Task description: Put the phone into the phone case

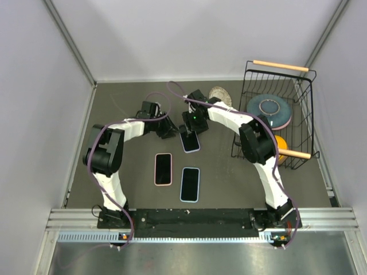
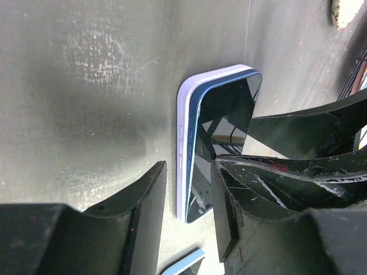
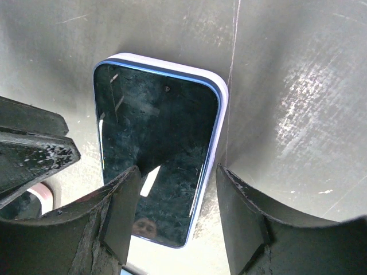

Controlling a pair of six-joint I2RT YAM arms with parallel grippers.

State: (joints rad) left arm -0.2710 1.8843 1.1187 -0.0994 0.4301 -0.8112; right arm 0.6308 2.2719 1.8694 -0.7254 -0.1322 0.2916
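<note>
Nearest the arm bases, a blue-cased phone [image 1: 190, 184] lies flat on the desk [image 1: 226, 183], on the near side of the phone case [image 2: 183, 114] and well apart from it. A pink-cased phone [image 1: 163, 169] lies just beside it, near and to the left of the phone case.

The phone [image 3: 155, 143] lies screen up in the pale lavender phone case at mid-desk. Its blue edge stands proud of the case's lip along one long side. Whether it is fully seated cannot be told.

Both arms meet at the phone case. The left end effector [image 2: 188, 166] is partly open and closing. One finger sits just outside the phone case's long edge and the other over the screen. The right end effector [image 3: 178, 172] is also partly open and straddles one long edge of the phone. One finger is over the glass and the other just beside the phone case's rim. Contact with either cannot be told.

Beyond the phone case, slightly to its right, a round disc [image 1: 220, 94] rests on the desk. To the right of the phone case stands a wire basket [image 1: 248, 86] holding a grey plate.
</note>
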